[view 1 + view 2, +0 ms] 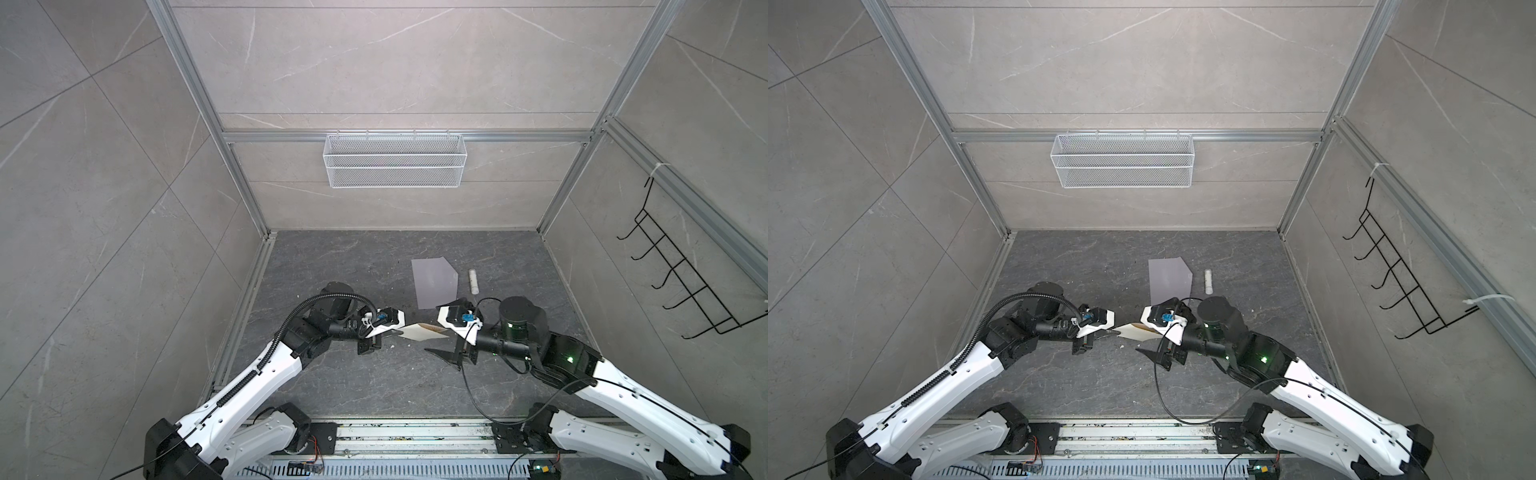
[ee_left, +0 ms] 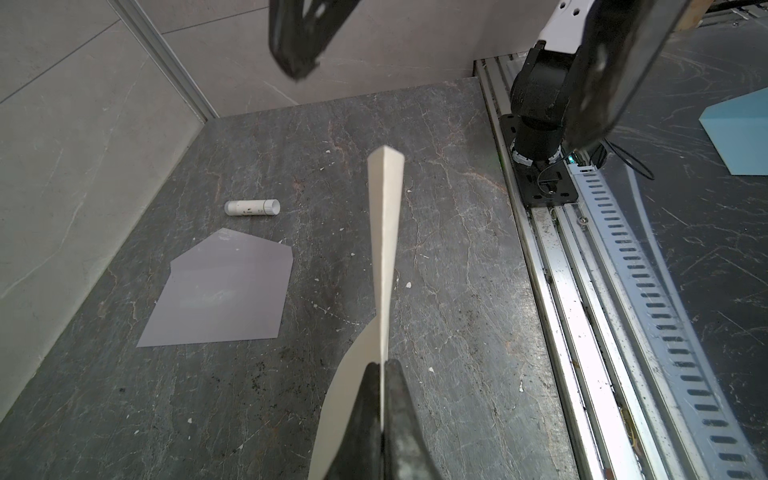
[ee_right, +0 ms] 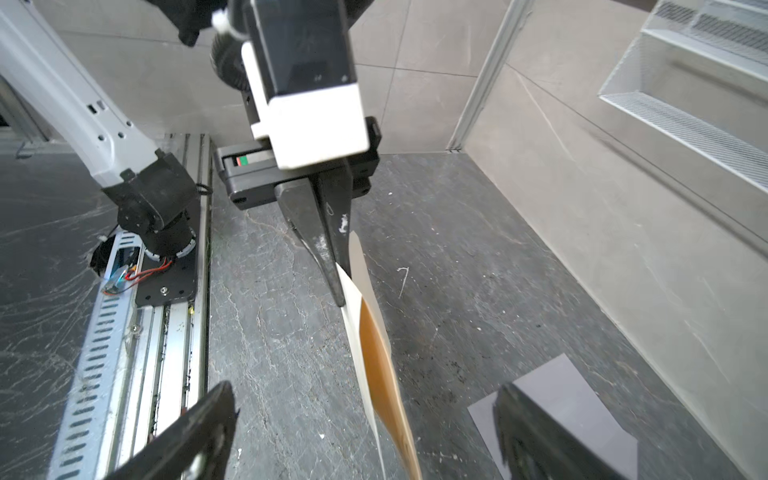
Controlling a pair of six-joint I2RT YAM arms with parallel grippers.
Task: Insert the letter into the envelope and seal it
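In both top views the left gripper (image 1: 397, 330) pinches the folded letter (image 1: 422, 331) above the tabletop's (image 1: 353, 270) middle. The right gripper (image 1: 436, 328) stands spread around the letter's free end, and the envelope (image 1: 434, 282) lies flat nearer the back edge. Left wrist: jaws pressed on the letter's (image 2: 384, 249) edge. Right wrist: letter (image 3: 374, 332) between wide-apart fingers (image 3: 195, 432).
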